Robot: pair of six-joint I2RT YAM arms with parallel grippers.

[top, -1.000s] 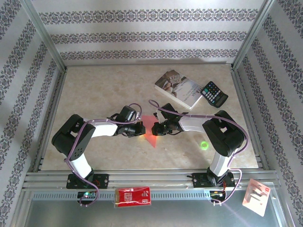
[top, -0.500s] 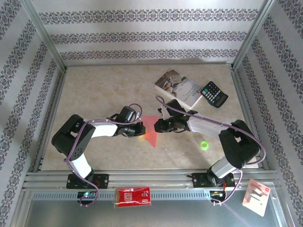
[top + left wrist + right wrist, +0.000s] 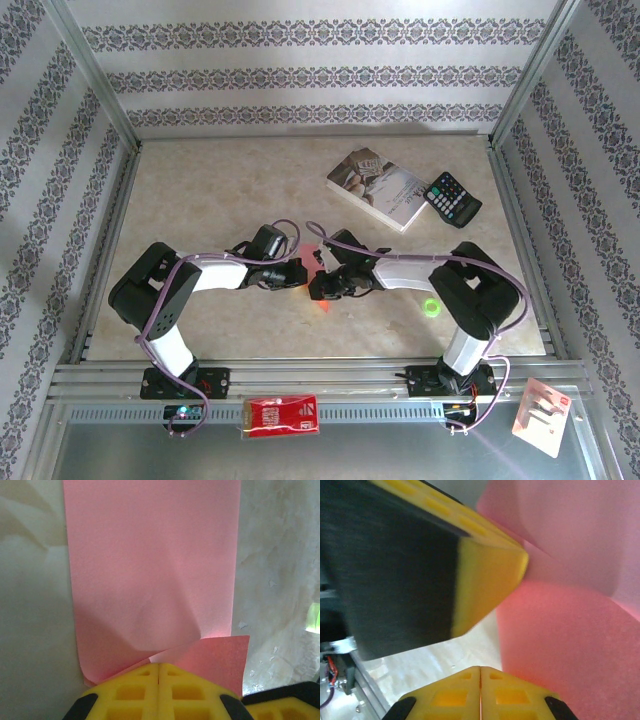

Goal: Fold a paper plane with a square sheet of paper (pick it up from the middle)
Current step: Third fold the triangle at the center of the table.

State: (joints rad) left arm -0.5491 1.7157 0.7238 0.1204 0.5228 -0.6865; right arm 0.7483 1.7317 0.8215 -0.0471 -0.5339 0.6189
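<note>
Left gripper [image 3: 159,666] clamped on pink square sheet of paper [image 3: 150,555]. Right gripper [image 3: 480,671] jaws together beside it. Since the last frame, right gripper shifted toward 7 o'clock and now covers most of the sheet.

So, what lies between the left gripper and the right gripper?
The square sheet of paper: in the top external view pink shows between the left gripper and the right gripper, which nearly meet over it.

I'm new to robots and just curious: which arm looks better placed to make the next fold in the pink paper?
Probably the right. The left pincer is shut on the paper at its edge, anchoring it. The right pincer is shut beside it, seemingly holding nothing, so it could press the fold.
</note>
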